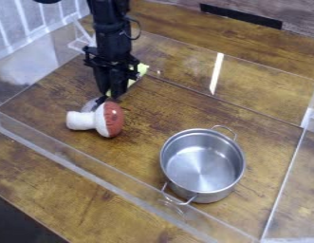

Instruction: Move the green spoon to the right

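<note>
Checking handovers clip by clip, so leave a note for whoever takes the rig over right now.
Claw: down at the spoon, just behind the toy mushroom; the view does not show whether it is open or shut, or grips anything.
Green spoon: mostly hidden by the arm, green part showing beside it.
Pot: nearer the camera, to the right in the picture.
Done: claw is at the spoon; no finished move can be confirmed.
Left: confirm the grip, move the spoon right, release it, back off.
</note>
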`<state>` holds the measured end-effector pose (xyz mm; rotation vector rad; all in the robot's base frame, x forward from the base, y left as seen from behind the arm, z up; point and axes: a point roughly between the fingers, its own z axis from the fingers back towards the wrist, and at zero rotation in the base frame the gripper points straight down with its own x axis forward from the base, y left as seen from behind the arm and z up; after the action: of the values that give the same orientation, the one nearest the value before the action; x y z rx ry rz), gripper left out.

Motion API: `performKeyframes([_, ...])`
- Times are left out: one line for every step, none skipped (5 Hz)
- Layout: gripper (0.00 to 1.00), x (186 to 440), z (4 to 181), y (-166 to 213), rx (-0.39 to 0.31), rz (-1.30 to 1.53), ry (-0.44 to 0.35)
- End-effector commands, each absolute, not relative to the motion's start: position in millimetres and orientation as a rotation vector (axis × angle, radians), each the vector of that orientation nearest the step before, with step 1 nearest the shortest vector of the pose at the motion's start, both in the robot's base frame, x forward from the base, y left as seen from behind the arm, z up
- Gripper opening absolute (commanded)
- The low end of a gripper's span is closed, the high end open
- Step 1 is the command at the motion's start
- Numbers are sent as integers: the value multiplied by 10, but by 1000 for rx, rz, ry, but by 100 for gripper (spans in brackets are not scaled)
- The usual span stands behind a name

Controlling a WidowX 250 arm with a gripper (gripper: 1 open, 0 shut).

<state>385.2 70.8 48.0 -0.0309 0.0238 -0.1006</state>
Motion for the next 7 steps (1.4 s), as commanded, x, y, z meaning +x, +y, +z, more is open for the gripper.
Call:
performKeyframes([0, 3852, 940, 707, -3, -157, -95])
performKeyframes([0, 3949, 1069, 635, 7, -116, -100])
performKeyframes([0, 4095, 1180, 419, 12, -88, -110])
performKeyframes([0, 4167, 1163, 156, -1, -183, -120])
performKeyframes([0, 4192, 1063, 163, -4, -247, -115])
performKeyframes([0, 4272, 1012, 12, -5, -222, -107])
performKeyframes([0, 4356, 971, -88, -3, -194, -100])
